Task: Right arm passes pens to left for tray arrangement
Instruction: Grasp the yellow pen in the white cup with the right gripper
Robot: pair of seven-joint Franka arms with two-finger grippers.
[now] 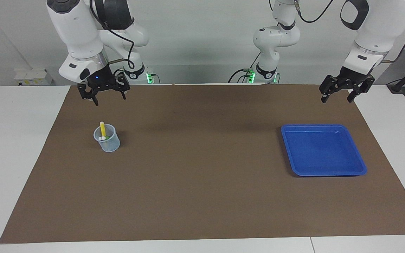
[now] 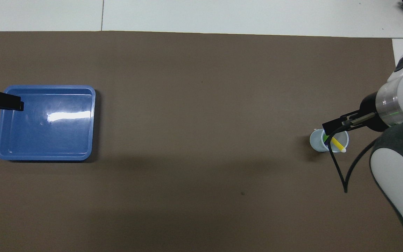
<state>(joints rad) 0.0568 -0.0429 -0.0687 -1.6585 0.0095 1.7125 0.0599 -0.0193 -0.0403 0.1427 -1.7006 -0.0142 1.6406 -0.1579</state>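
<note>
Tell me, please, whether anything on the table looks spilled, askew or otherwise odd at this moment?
Nothing stands out. The pens stand in the translucent cup, which is upright on the brown mat; the blue tray lies flat and empty. Both grippers hang open, clear of everything.

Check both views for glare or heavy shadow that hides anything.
Overhead view: a white glare streak lies on the blue tray floor, hiding nothing. Facing view: the tray is evenly lit; only soft shadows fall on the brown mat; the yellow pen in the translucent cup reads clearly.
</note>
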